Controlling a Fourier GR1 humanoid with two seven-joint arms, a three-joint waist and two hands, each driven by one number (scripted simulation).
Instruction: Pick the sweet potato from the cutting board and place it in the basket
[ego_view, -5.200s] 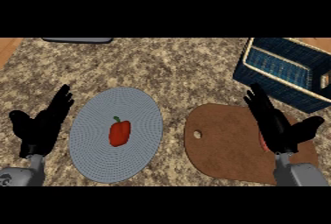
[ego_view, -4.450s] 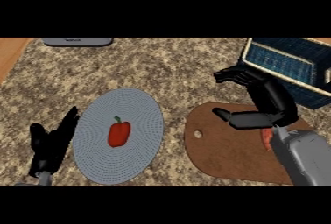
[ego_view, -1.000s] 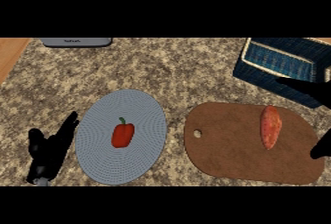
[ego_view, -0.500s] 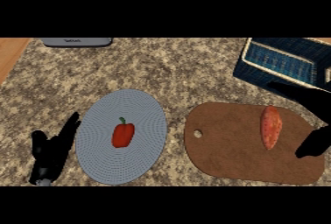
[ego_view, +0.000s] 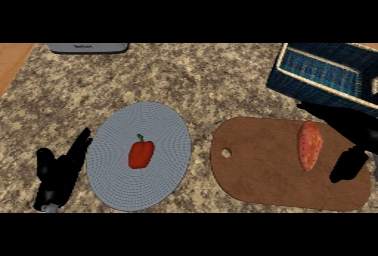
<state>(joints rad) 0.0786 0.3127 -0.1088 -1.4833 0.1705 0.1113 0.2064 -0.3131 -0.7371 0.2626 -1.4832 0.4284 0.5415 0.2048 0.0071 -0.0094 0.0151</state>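
1. Sweet potato (ego_view: 309, 145) lies crosswise on the cutting board (ego_view: 273, 175), near its right edge, ungrasped.
2. Right robot hand (ego_view: 353, 132) hangs just beside it, fingers spread wide and holding nothing, apparently lining up a grasp.
3. Left robot hand (ego_view: 59, 172) rests relaxed on the worktop (ego_view: 184, 75), beside the plate (ego_view: 159, 125) carrying a red pepper (ego_view: 140, 153).
4. Farthest off, the basket (ego_view: 325, 72) waits unfilled.

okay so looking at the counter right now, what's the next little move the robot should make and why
Probably bring the right hand a little leftward over the sweet potato and curl its fingers round it. The sweet potato lies on the cutting board, not yet grasped, with the hand just beside it and the basket waiting beyond. The left hand rests by the plate.
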